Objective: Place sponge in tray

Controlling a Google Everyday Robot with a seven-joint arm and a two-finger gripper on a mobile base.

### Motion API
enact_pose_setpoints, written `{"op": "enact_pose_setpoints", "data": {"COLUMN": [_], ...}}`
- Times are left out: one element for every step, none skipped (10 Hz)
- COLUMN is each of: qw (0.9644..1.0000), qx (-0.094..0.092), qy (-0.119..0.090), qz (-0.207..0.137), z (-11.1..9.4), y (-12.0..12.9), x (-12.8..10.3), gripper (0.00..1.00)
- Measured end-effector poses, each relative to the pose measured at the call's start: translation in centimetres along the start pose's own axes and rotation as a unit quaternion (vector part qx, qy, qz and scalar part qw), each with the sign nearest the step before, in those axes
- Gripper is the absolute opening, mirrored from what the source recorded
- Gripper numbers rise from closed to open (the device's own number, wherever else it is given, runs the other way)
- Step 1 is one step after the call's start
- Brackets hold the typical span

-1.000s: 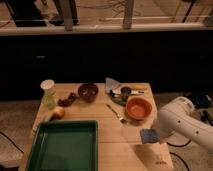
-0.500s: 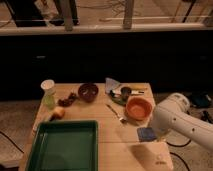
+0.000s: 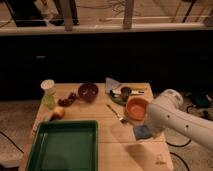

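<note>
The blue-grey sponge (image 3: 141,132) is at the right front of the wooden table, just below the orange bowl (image 3: 136,108). The white arm (image 3: 172,117) reaches in from the right, and its gripper (image 3: 149,131) is at the sponge, mostly hidden behind the arm's wrist. The sponge is lifted off the table. The dark green tray (image 3: 37,150) lies at the left front of the table, with nothing in it, well left of the sponge.
Behind the tray are a pale round fruit (image 3: 58,112), a green cup (image 3: 48,94), dark berries (image 3: 67,99) and a dark bowl (image 3: 88,91). A fork (image 3: 116,114) lies mid-table. A plate with items (image 3: 122,93) and a blue cloth (image 3: 112,83) sit at the back right.
The arm has moved left over the table, and the sponge has moved a little left with it, toward the tray.
</note>
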Motion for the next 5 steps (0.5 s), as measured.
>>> {"op": "enact_pose_setpoints", "data": {"qw": [1.0,0.9999,0.9998,0.9998,0.9997], "qx": [-0.001,0.001,0.002,0.0,0.0], "qy": [0.001,0.0,0.0,0.001,0.001], "qz": [-0.007,-0.012,-0.018,-0.02,-0.022], "z": [-0.3,-0.6,-0.8,-0.9,-1.1], "y": [-0.3,-0.8,-1.3,-1.4,-1.5], "x": [-0.4,-1.2,-1.7,-1.7,-1.8], "gripper": [0.03,0.03,0.03,0.03,0.03]}}
